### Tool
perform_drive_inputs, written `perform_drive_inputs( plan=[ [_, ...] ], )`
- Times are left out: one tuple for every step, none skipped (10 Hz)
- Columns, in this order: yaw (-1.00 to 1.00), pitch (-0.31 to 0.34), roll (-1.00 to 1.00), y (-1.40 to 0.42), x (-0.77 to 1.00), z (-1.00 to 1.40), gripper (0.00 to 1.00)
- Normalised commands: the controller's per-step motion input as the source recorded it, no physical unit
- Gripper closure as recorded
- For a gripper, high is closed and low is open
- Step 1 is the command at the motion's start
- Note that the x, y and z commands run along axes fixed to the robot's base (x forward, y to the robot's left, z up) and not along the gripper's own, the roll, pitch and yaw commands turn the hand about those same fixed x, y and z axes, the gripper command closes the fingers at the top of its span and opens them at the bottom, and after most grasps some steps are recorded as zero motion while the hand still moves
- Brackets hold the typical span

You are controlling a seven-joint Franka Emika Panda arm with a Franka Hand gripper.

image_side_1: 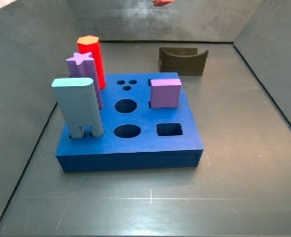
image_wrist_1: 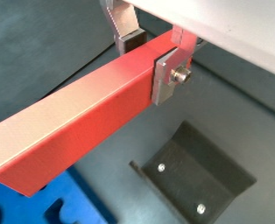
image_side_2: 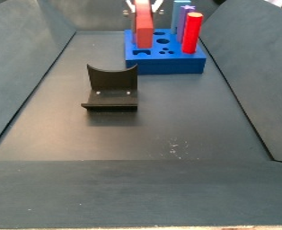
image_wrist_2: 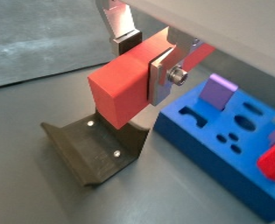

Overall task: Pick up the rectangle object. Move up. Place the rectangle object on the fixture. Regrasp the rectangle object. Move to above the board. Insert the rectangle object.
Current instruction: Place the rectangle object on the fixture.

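gripper (image_wrist_1: pixel 151 54) raised clear of the floor, fingers (image_wrist_1: pixel 167 75) clamped on one end of the rectangle object (image_wrist_1: pixel 81 118), which juts out level from between the pads. in both wrist views the fixture (image_wrist_2: pixel 95 147) sits on the floor beneath the held bar, not touching it. the board (image_side_1: pixel 132 130) lies apart from the fixture; a side view shows its square hole (image_side_1: pixel 170 130) unfilled

The gripper (image_wrist_1: pixel 150 54) has flat silver finger plates (image_wrist_1: pixel 167 77) with a dark pad (image_wrist_2: pixel 126 39), one plate fastened by a round silver screw (image_wrist_1: pixel 179 77)
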Motion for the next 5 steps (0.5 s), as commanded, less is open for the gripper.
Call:
perform_drive_inputs(
  plan=[
    [-0.18,0.147,-0.76,0.08,1.0,-0.03,1.0],
    [-0.16,0.11,-0.61,0.07,0.96,-0.03,1.0],
    [-0.13,0.075,-0.4,0.06,0.86,-0.02,1.0],
    [-0.11,0.054,-0.24,0.04,0.75,-0.01,1.0],
    [-0.1,0.047,-0.19,0.04,0.69,-0.01,1.0]
  ],
)
